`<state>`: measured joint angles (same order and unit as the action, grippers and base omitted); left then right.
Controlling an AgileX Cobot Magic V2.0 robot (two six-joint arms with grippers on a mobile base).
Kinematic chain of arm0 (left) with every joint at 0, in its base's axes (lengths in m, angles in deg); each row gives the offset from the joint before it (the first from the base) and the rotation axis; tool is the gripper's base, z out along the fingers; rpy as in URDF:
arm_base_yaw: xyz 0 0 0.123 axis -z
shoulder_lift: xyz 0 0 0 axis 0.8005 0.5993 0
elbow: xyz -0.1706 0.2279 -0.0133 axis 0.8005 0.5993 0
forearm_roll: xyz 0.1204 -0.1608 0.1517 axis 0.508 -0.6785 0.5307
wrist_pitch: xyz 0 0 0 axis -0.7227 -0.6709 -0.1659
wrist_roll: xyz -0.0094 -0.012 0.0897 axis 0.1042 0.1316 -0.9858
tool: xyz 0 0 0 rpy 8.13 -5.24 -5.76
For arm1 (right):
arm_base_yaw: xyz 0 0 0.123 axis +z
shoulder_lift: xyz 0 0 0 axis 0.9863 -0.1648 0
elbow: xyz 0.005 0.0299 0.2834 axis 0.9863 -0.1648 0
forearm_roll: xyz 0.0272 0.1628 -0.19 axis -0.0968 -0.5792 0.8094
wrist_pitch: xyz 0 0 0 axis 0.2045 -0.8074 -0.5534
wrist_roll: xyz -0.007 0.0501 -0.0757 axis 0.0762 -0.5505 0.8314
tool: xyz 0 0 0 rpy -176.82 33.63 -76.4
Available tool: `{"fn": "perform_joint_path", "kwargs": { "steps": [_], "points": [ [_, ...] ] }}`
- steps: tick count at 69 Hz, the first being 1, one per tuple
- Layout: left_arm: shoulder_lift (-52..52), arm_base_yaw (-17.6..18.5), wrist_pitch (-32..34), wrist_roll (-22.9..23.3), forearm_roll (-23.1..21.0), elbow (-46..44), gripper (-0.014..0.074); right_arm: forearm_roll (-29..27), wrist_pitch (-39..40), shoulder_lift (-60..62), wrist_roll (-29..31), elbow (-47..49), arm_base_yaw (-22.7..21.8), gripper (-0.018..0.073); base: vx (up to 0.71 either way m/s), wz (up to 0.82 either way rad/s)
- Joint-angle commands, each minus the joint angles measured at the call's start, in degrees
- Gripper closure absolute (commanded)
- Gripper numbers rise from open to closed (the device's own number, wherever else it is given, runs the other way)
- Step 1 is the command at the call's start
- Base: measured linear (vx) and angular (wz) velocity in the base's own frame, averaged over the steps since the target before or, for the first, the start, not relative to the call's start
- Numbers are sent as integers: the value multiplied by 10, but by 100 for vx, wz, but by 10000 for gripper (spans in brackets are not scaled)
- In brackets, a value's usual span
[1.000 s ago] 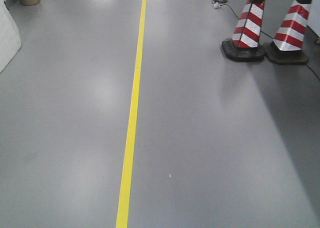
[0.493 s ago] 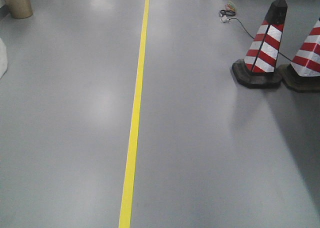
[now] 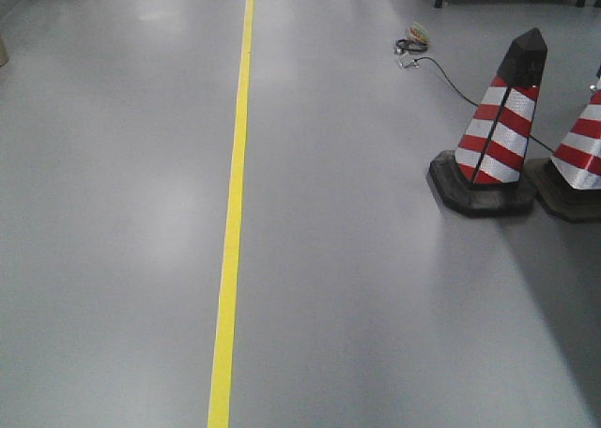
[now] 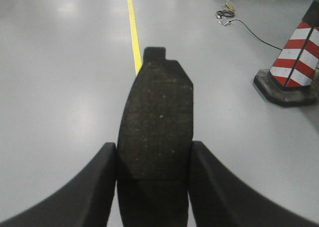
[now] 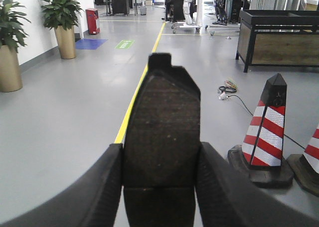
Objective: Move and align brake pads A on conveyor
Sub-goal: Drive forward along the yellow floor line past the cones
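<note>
The left gripper (image 4: 154,150) is closed with nothing between its fingers (image 4: 94,187), and the right gripper (image 5: 160,152) is closed and empty too.

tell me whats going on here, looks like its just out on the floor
Neither arm has a pad. The left end effector is shut and empty, and the right end effector is too. Around them is open grey floor with a yellow line and striped cones to its right. No conveyor is in sight.
</note>
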<state>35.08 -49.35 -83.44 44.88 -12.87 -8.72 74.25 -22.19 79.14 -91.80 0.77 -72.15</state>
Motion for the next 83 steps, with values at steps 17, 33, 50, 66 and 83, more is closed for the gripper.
{"fn": "perform_joint_path", "kwargs": {
  "steps": [17, 33, 50, 66, 83],
  "points": [
    [0, 4, 45, 2, -5, -18, 602, 4, 57, -8, 4, 15, -1, 564, 73, -1],
    [0, 4, 41, 2, -5, -18, 602, 4, 57, -8, 4, 15, -1, 564, 71, 1],
    [0, 4, 41, 2, -5, -18, 602, 4, 57, -8, 4, 15, -1, 564, 66, -2],
    [0, 4, 41, 2, -5, -18, 602, 4, 57, -8, 4, 15, -1, 564, 59, -4],
    [0, 4, 41, 2, -5, -18, 602, 5, 56, -8, 4, 15, -1, 564, 52, -1]
  ]
}}
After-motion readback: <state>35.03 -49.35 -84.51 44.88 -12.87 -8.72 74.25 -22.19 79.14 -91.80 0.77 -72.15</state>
